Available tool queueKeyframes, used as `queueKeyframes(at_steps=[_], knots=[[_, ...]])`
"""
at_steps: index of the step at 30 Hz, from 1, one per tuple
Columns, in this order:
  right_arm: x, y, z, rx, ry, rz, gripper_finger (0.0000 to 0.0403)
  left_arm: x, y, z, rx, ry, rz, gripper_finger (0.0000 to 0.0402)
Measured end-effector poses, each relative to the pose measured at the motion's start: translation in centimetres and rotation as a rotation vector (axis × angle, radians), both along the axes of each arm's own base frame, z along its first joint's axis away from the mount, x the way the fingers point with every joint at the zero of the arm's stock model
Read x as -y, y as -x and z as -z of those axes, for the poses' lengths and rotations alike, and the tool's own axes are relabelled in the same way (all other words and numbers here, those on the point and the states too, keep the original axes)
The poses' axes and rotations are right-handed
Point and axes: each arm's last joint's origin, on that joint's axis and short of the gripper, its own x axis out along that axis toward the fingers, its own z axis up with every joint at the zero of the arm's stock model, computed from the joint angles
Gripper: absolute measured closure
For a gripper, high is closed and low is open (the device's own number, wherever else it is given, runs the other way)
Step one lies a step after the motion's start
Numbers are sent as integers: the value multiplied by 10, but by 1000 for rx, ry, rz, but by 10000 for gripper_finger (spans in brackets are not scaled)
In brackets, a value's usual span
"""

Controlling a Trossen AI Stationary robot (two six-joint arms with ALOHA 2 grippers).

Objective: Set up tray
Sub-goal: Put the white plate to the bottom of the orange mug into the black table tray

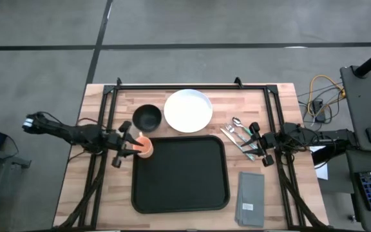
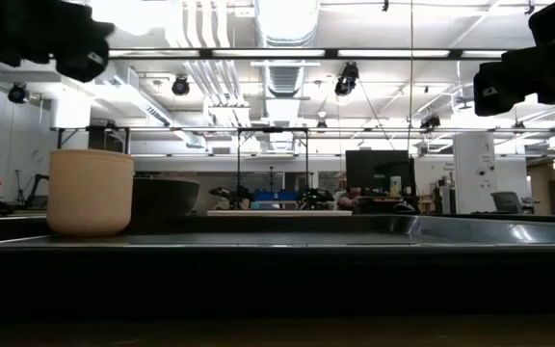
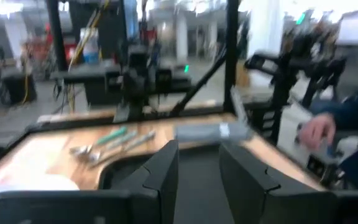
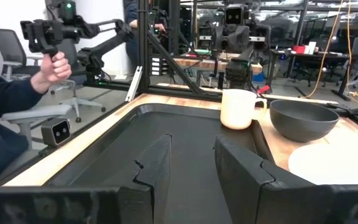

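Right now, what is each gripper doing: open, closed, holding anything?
Left gripper: open, holding nothing, above the cup at the tray's corner.
Right gripper: open, holding nothing, over the cutlery.

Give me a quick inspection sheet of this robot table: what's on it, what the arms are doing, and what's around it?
Surface: wooden table, black frame rails.
Job's things: black tray, inside bare; orange cup sits at its upper left corner.
Clutter: black bowl, white plate, cutlery, folded grey napkin.
Grippers: left gripper over the cup, jaws open; right gripper over the cutlery, jaws open.
Cables: yellow and black leads off the table's right side.
Surroundings: person's hand on a handheld controller; workshop beyond.
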Motion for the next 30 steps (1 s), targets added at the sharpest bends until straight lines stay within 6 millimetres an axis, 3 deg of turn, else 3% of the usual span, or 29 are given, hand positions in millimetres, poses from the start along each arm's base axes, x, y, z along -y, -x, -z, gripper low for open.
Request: queueKeyframes(at_steps=[5, 17, 30], knots=[[0, 0, 0, 0, 0, 0, 291, -2, 9, 6, 19, 20, 12, 304], [0, 0, 0, 0, 0, 0, 291, -6, 17, -2, 6, 23, -2, 304], [0, 0, 0, 0, 0, 0, 291, -6, 27, 10, 82, 21, 67, 304]])
